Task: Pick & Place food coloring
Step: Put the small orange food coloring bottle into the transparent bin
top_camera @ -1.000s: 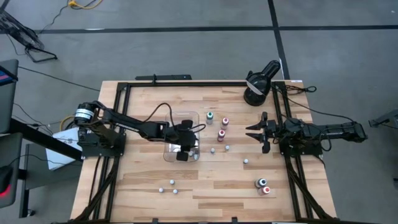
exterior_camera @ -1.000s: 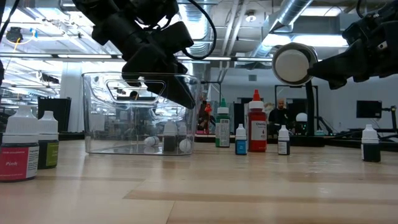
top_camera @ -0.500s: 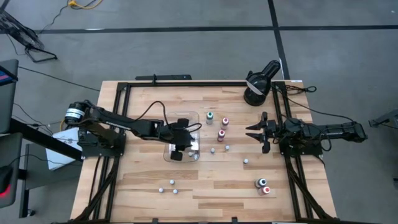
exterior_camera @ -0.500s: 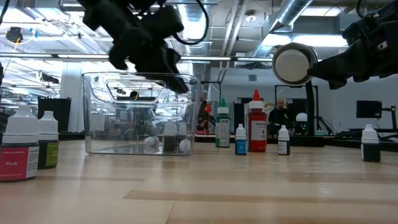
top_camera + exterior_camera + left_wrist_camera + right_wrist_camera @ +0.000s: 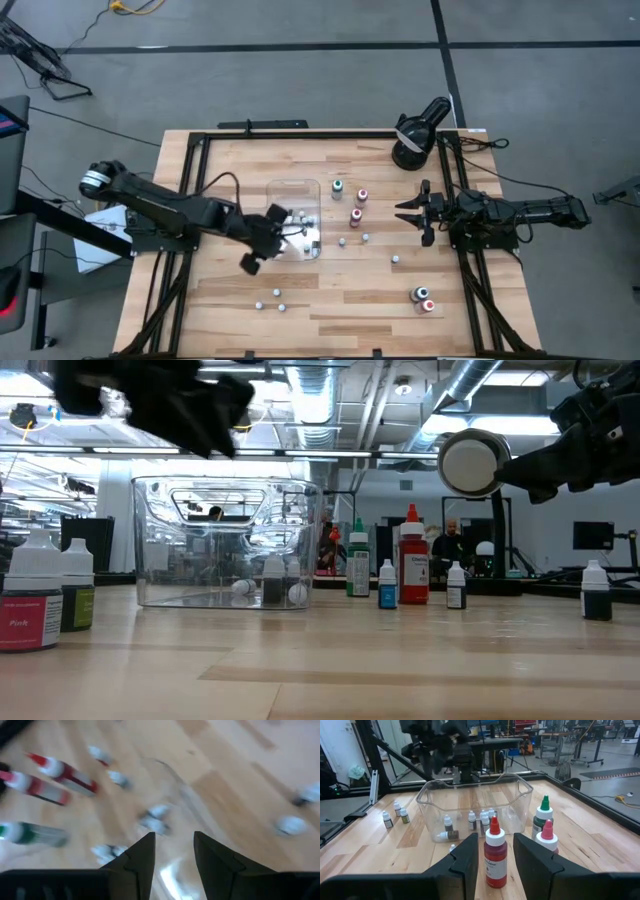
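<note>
Over the near-left side of the clear plastic tray [image 5: 293, 215], the left gripper [image 5: 251, 262] hangs with its fingers parted and nothing between them; it has swung out from above the tray a second ago and now sits outside its rim. Several food coloring bottles [image 5: 479, 820] already lie or stand inside the tray, while others wait on the wooden surface [image 5: 340, 300]: a tall red one [image 5: 495, 856] and a green one [image 5: 541, 819] just beyond the tray, three tiny ones [image 5: 269, 299] near the front edge, two more [image 5: 424, 298] to the right. These bottles look light, hard and slick, easily tipped, so I would pinch across the body just under the cap. The right gripper [image 5: 418, 212] waits beside the black lamp [image 5: 416, 135], partly open and empty, unchanged from earlier.
</note>
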Robot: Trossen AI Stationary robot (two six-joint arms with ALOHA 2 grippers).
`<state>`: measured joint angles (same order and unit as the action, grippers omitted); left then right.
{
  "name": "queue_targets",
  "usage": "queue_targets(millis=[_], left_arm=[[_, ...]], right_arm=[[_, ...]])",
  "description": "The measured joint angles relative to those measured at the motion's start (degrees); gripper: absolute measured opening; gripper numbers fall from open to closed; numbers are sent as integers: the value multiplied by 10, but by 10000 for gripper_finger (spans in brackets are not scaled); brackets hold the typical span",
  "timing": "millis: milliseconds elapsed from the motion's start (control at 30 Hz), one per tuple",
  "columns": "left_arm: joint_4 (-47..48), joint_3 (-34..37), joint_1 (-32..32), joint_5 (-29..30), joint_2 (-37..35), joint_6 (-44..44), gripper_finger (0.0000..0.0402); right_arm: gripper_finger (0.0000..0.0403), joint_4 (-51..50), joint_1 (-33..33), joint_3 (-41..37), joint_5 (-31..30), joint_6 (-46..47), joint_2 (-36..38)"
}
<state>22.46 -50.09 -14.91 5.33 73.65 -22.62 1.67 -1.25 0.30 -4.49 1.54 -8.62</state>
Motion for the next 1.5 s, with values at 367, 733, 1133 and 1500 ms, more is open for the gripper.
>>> queue_targets(millis=[367, 733, 1133, 1500], left_arm=[[168, 0, -92, -54, -48, 114, 128], [257, 3, -254, -79, -86, 97, 128], [88, 75, -389, 45, -10, 181, 128], [-13, 64, -391, 100, 103, 188, 128]], right_arm=[[113, 0, 0, 0, 0, 0, 0], [113, 0, 0, 0, 0, 0, 0], [113, 0, 0, 0, 0, 0, 0], [113, 0, 0, 0, 0, 0, 0]])
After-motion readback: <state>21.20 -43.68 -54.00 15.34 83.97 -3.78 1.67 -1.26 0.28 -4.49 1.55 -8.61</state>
